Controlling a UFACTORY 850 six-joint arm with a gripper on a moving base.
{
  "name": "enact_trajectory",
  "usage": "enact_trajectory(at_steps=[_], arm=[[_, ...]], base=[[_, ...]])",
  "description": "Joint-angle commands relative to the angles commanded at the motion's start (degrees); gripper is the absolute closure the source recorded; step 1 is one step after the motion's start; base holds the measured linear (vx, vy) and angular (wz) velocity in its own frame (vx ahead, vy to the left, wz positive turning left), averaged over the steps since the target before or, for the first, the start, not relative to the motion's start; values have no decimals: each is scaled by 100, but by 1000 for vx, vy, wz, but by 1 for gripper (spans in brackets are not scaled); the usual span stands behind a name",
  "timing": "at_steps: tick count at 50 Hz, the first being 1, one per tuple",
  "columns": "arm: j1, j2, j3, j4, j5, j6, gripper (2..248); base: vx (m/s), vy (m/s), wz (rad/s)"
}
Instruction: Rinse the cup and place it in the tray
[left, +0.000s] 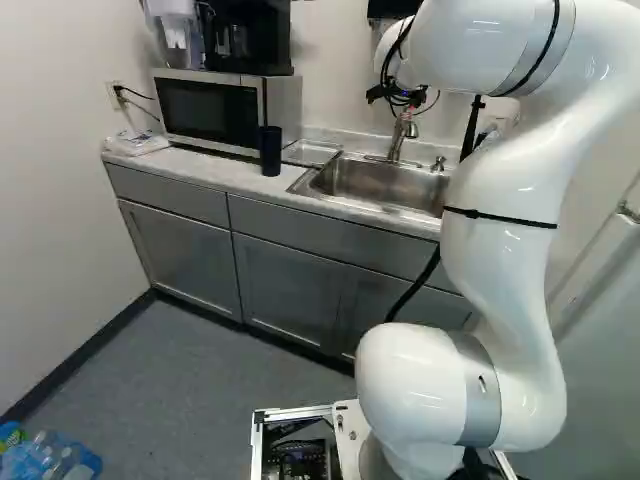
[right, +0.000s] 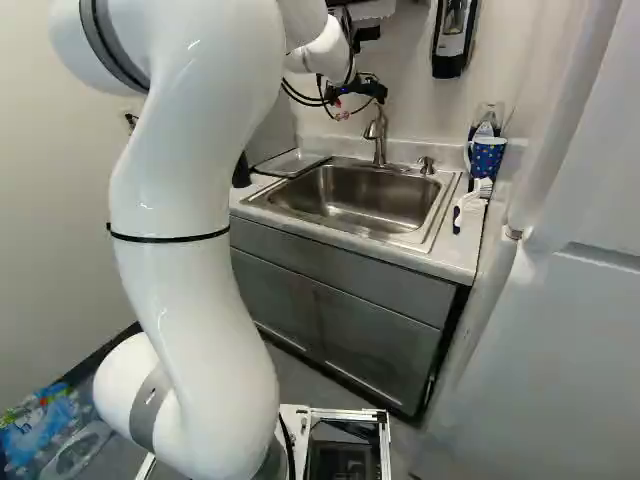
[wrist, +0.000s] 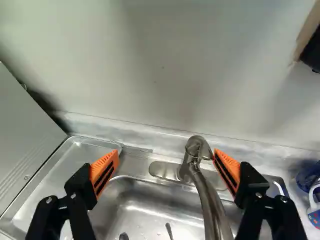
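Note:
Above the faucet, my gripper (right: 352, 92) hangs over the back of the sink (right: 350, 195). In the wrist view the gripper (wrist: 165, 169) is open and holds nothing; the faucet (wrist: 200, 187) shows between its fingers, closer to one of them. A dark cup (left: 270, 150) stands upright on the counter, between the microwave and the flat metal tray (left: 312, 152). That tray (wrist: 62, 162) lies beside the sink basin. A blue patterned cup (right: 486, 158) is at the sink's other side. I cannot tell which cup is the task's.
The microwave (left: 208, 110) stands at the counter's wall end, with a coffee machine (left: 248, 40) on top. A soap pump (right: 427, 165) and a white brush (right: 474, 200) are by the sink. A dispenser (right: 454, 35) hangs on the wall; a white door (right: 560, 300) is at the right.

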Motion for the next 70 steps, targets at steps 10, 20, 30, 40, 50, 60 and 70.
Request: enact_trajectory(at_steps=[10, 20, 30, 40, 50, 60, 70], arm=[[76, 87, 103, 0, 0, 0, 3], [175, 220, 259, 0, 0, 0, 3], [235, 311, 366, 0, 0, 0, 3], [235, 311, 366, 0, -57, 0, 3], [235, 311, 366, 0, -194, 0, 3], [236, 304, 358, 0, -341, 0, 3], [242, 242, 285, 0, -393, 0, 3]], base=[[0, 0, 0], [0, 0, 0], [0, 0, 0], [0, 0, 0], [0, 0, 0], [0, 0, 0], [0, 0, 0]])
